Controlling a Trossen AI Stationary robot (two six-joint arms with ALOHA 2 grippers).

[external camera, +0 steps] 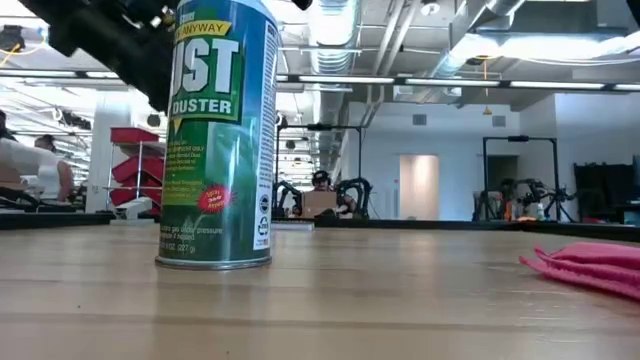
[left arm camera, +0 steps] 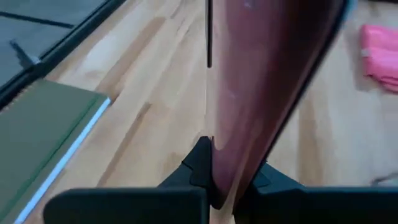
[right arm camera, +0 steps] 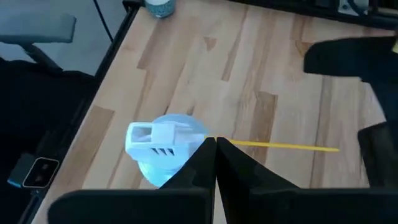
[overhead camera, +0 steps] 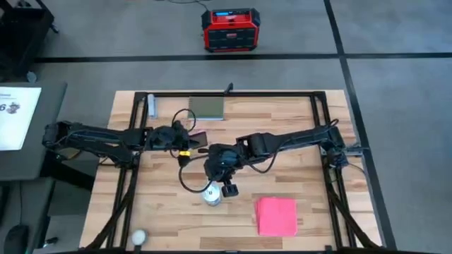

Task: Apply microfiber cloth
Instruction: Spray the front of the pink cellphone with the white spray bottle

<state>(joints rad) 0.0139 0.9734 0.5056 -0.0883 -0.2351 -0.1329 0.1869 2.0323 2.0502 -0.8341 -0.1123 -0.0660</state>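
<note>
You are still early in this job, judging by how things are lying: the soft pinkish-red microfiber cloth [overhead camera: 276,215] is sitting untouched near the front right corner of the pale wooden desk [overhead camera: 304,141], well apart from both arms, so the wiping itself is not yet started.

Your left gripper [overhead camera: 191,140] is hovering over the middle of the desk, a little toward the back, and its fingers are clenching a slim rigid phone with a pink back [left arm camera: 261,93], holding it on edge above the wood. That part looks done: the phone is being presented for cleaning.

Your right gripper [overhead camera: 229,189] is hanging just beside the top of the green aerosol duster can with a white nozzle cap [overhead camera: 212,194], near the middle of the front half of the desk. In the right wrist view its fingers [right arm camera: 205,168] are pressing together with nothing between them, and the can is standing upright on its own.

What is left, as I judge it: the right arm needs to reach the cloth, pick it up and bring it to the phone.

Counting: one cloth, one phone, one duster can, one dark green rectangular pad [overhead camera: 207,107] at the back edge, and one small teal tub with a white top [overhead camera: 140,236] by the front left corner.
</note>
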